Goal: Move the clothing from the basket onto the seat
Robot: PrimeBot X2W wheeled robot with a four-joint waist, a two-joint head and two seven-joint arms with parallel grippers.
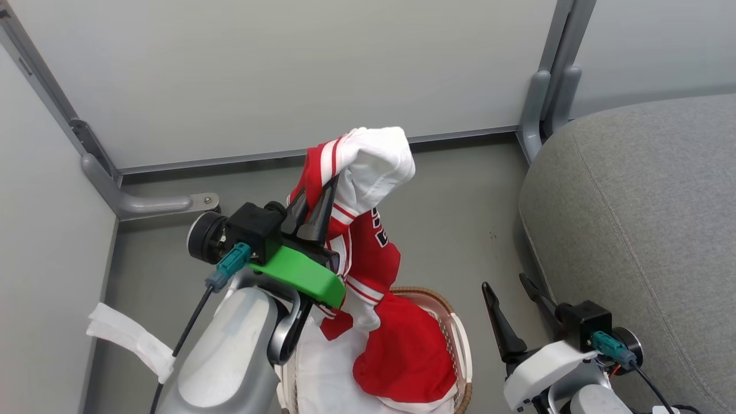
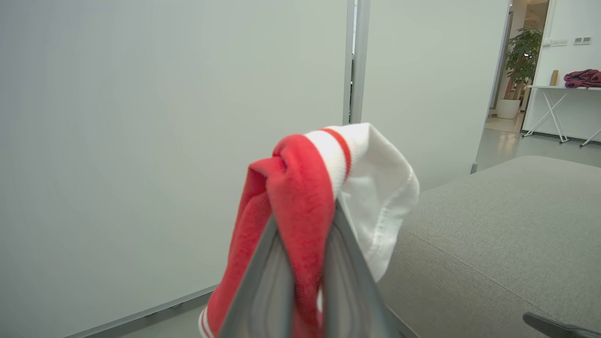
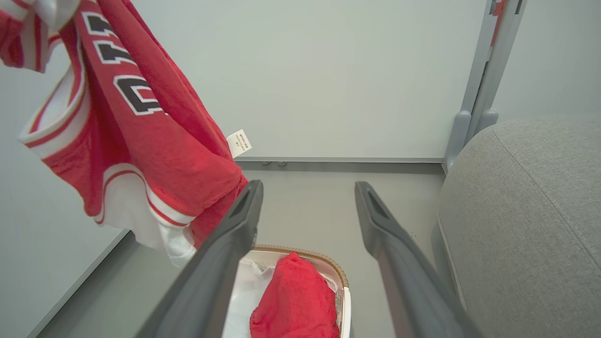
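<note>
Our left gripper [image 1: 317, 198] is clenched on a fold of the jersey [image 1: 368, 253], which hangs above the basket [image 1: 457, 328] with its white inner side spilling over the fingertips. Folds hide part of its lettering. We cannot tell whether its hem touches the red garment [image 1: 408, 356] lying in the basket. Our forearm [image 1: 230, 351] covers the basket's left side, and the frame cuts off its near end. Our right gripper [image 1: 505, 280] hangs released beside the seat [image 1: 644, 218].

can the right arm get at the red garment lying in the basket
Probably yes. The right gripper is empty, jaws open, and the red garment lies uncovered in the basket below it. The raised jersey hangs to one side, though it may brush the arm.
</note>
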